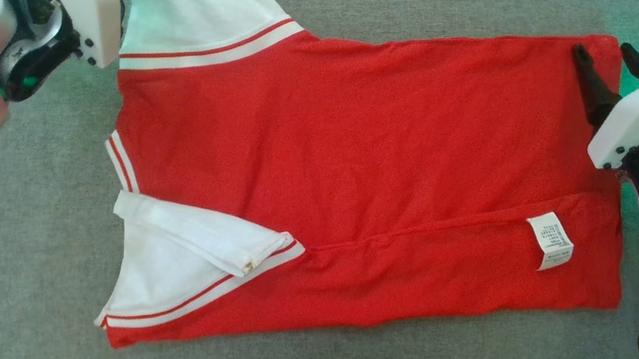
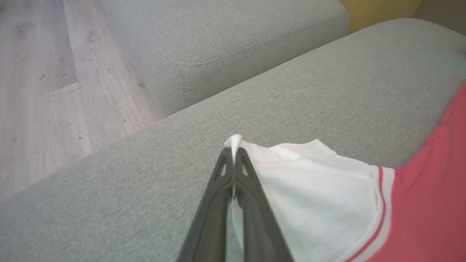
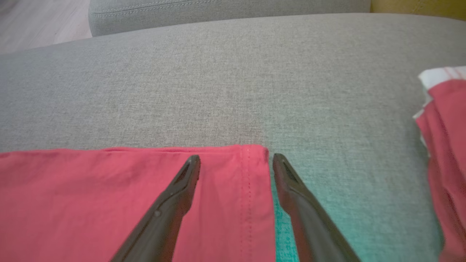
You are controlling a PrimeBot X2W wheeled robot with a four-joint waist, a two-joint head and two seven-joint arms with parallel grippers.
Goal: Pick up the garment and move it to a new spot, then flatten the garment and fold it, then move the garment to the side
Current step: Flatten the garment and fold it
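Left wrist view: the left pincer (image 2: 233, 151) has its two long dark fingers pressed together on the outer edge of a white short sleeve (image 2: 313, 182). A small tip of white cloth pokes out past the fingertips. That sleeve belongs to the red cotton T-shirt with white, red-striped sleeves (image 1: 362, 148). The T-shirt lies spread on the grey woven sofa cushion (image 1: 19, 236), sleeves toward the robot's left and hem toward its right. In the head view the clamped sleeve is the far one, at the upper left; the near sleeve (image 1: 172, 271) has a flap folded over itself.

The right pincer (image 3: 236, 158) stands apart and empty, straddling the far hem corner. One finger is over the red cloth, the other over bare cushion just beside the stitched hem; whether the tips touch down I cannot tell.

A white rectangular care label (image 1: 549, 241) lies on the red cloth near the hem. Beyond the cushion, the left wrist view shows a second grey cushion (image 2: 236, 36) and a pale wood-plank floor (image 2: 36, 91). At the right edge of the right wrist view lies another red-and-white piece of cloth (image 3: 442, 120), apart from the hem.
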